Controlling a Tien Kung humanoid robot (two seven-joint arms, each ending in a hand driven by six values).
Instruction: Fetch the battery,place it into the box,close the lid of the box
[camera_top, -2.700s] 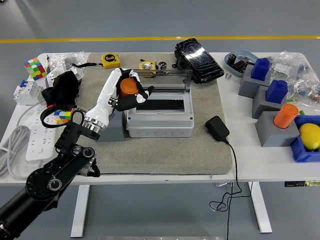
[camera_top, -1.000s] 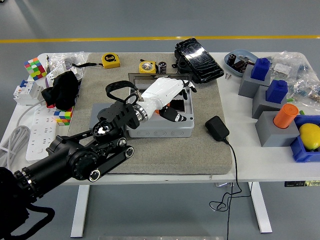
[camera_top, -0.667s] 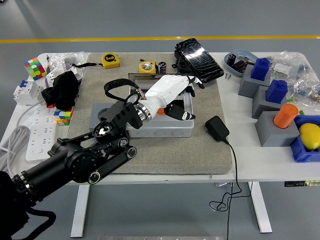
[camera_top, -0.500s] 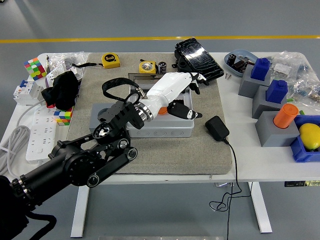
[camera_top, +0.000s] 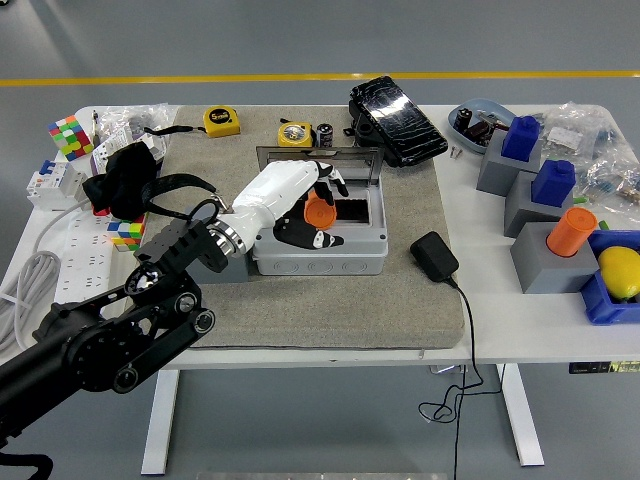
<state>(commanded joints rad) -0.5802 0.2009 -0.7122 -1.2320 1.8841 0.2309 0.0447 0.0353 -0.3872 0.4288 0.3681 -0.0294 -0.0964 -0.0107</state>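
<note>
- Left hand (camera_top: 300, 205) sits over the open box (camera_top: 320, 235), fingers (camera_top: 312, 238) loosely spread, gripping nothing.
- Orange battery (camera_top: 318, 211) is in the box, right beside the fingers; can't tell if touching.
- Lid (camera_top: 330, 160) stands up behind.

A white left hand (camera_top: 300, 205) with black fingertips sits over an orange battery (camera_top: 318, 211) in a light grey box (camera_top: 340, 255). The mat (camera_top: 400, 290) is grey-beige, the surface (camera_top: 530, 320) white, a tape measure (camera_top: 221, 121) yellow, a cube (camera_top: 69, 136) multicoloured.
</note>
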